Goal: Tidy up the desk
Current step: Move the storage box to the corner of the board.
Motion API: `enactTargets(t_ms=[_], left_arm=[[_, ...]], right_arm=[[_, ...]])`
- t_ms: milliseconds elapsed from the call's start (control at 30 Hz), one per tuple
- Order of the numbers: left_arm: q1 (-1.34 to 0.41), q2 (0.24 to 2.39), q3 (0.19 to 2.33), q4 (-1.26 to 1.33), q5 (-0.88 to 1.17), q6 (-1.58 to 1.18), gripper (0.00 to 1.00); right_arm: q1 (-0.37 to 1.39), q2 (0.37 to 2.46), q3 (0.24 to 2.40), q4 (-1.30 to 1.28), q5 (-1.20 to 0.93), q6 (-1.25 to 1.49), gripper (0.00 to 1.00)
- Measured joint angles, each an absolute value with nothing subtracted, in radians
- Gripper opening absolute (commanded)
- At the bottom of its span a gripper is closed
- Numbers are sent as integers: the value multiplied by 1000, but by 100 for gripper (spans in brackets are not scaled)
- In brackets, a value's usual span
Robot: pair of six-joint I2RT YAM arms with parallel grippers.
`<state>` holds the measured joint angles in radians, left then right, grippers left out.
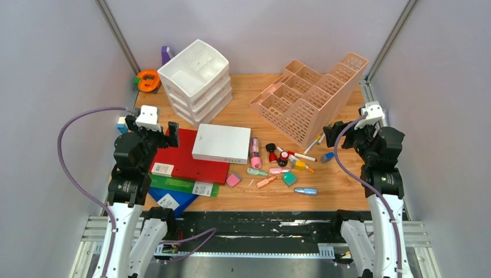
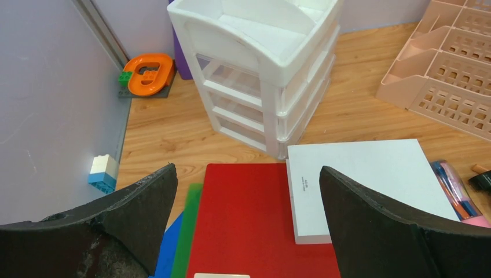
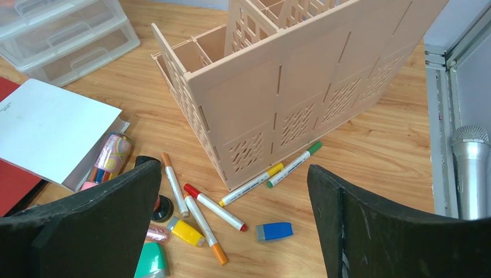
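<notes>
left arm (image 1: 128, 168) stands folded at the near left, left gripper (image 1: 151, 130) raised, jaws wide apart and empty. right arm (image 1: 382, 165) mirrors it at the near right, right gripper (image 1: 340, 134) also spread, empty.

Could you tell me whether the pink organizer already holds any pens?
Empty, as far as visible: the pink organizer shows bare compartments, and the markers lie on the desk beside it.

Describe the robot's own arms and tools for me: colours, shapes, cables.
The left arm and right arm have white lower links and black upper joints. A purple cable loops off each, and a white block tops each wrist. The left tool and right tool have wide, matte black, wedge-shaped fingers.
</notes>
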<state>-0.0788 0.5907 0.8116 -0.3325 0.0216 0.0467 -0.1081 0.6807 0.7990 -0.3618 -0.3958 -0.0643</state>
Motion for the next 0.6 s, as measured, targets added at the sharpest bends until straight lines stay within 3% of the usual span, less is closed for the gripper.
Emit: enactTargets(t_ms=[600], left_arm=[[-79,585,812,-333,25,46,100]], right_arm=[[-108,712,841,-388,-376,-76,100]])
